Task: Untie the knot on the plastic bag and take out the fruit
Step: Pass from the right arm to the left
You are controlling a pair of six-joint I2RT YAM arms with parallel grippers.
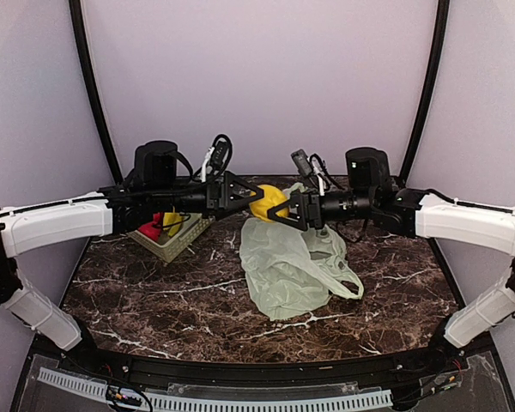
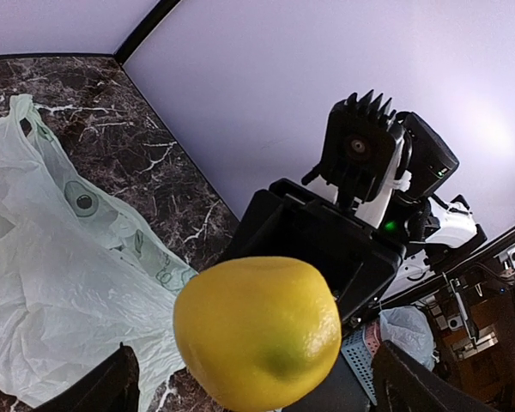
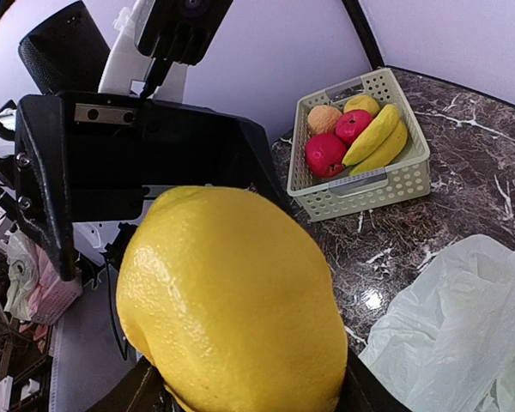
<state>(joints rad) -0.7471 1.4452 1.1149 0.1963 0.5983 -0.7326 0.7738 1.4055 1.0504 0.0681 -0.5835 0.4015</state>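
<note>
A yellow-green round fruit (image 1: 269,201) hangs in the air above the table's far middle, between both grippers. My right gripper (image 1: 281,211) is shut on this fruit (image 3: 240,309), which fills the space between its fingers. My left gripper (image 1: 247,196) faces it from the left, open, with its fingers (image 2: 118,382) standing wide of the fruit (image 2: 257,335) on both sides. The pale green plastic bag (image 1: 287,266) lies slack and flattened on the marble below the right gripper. The knot is out of view.
A pale green perforated basket (image 3: 369,184) at the back left holds a red apple (image 3: 326,154), bananas (image 3: 378,137) and other fruit. In the top view the basket (image 1: 180,242) sits under the left arm. The table is dark marble (image 1: 154,292).
</note>
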